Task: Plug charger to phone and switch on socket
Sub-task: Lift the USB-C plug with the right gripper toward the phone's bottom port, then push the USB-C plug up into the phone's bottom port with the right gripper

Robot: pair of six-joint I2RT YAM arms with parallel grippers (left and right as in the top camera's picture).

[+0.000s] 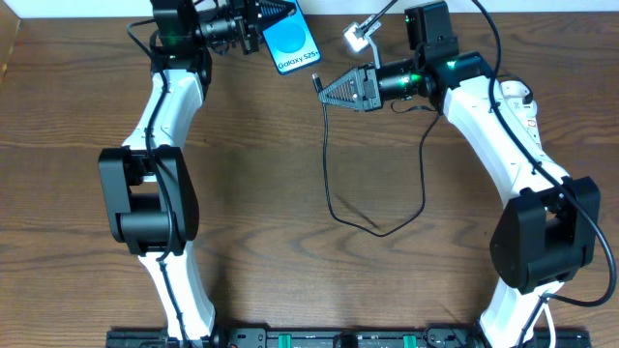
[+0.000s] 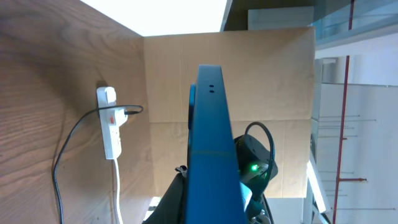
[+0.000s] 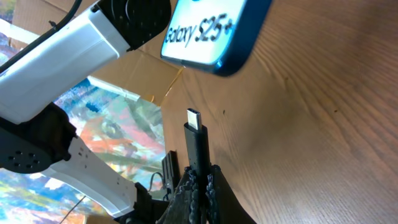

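Note:
My left gripper (image 1: 263, 21) is shut on the blue phone (image 1: 291, 43) and holds it raised at the back of the table; its side edge runs up the middle of the left wrist view (image 2: 211, 149). My right gripper (image 1: 334, 89) is shut on the charger connector (image 1: 317, 85). In the right wrist view the connector tip (image 3: 194, 121) points at the phone's lower edge (image 3: 211, 31), a short gap away. The black cable (image 1: 387, 217) loops over the table. The white socket strip (image 2: 109, 121) lies at the right side of the table with the charger plugged in; overhead only part of it (image 1: 527, 108) shows behind the right arm.
A cardboard wall (image 2: 273, 81) stands behind the table. The strip's white cord (image 2: 117, 186) trails from it along the table. A small white and metal object (image 1: 358, 37) between the two arms is the right arm's wrist camera.

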